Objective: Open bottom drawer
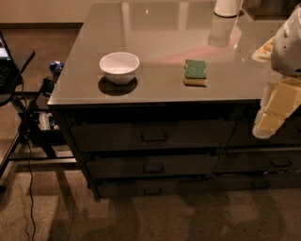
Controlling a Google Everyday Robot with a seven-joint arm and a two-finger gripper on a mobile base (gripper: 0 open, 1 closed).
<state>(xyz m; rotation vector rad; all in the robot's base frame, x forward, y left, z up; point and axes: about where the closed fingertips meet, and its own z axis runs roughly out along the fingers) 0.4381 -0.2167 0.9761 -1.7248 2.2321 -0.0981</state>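
Note:
The bottom drawer (pixel 155 187) is the lowest of three wide dark grey fronts in the left stack, just above the floor. Its small rectangular handle (pixel 153 191) sits at the centre. The front stands about in line with the two taller fronts above it, and none of its inside shows. My gripper (pixel 264 126) hangs at the right edge of the view, cream coloured under a white arm part, in front of the right stack's top front. It is well above and to the right of the bottom drawer and touches none of the handles.
On the glossy counter top (pixel 160 28) stand a white bowl (pixel 119 67), a green and yellow sponge (pixel 195 72) and a white container (pixel 227 7) at the back. A less wide drawer stack (pixel 263 162) is at the right. A dark stand with cables (pixel 28 122) is at the left, on bare concrete.

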